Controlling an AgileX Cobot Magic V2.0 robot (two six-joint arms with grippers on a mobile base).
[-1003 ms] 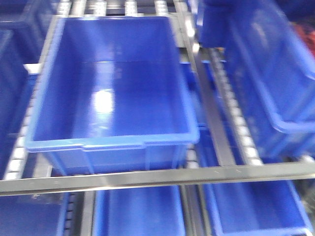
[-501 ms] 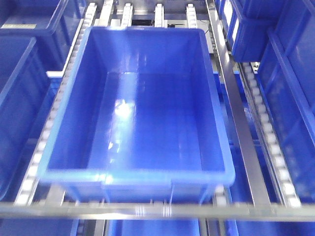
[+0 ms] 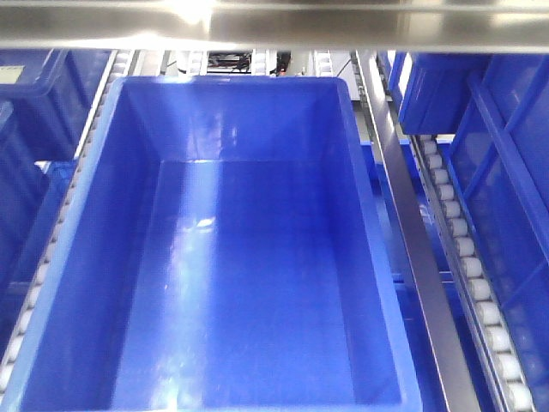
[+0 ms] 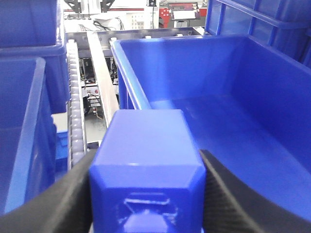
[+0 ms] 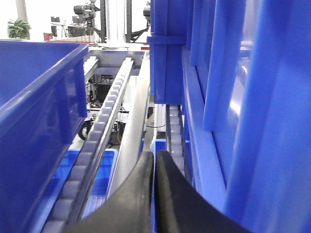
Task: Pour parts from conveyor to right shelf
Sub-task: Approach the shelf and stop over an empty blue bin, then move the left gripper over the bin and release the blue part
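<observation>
Closer to the large blue bin [image 3: 94, 257] than half a second ago; steel crossbar [image 3: 343, 26] of the right shelf [image 3: 412, 240] now at top edge, not bottom. Inside the bin, only bare glossy floor. Left claw [image 4: 146, 208] pinching a blue block [image 4: 146, 145], lower centre, near bin rim. Right claw [image 5: 154, 194] pressed together, bottom centre, beside roller rail [image 5: 97, 141].

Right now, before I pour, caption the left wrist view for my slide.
Left gripper clamps a blue block in front of the open large blue bin on the roller rack.
</observation>
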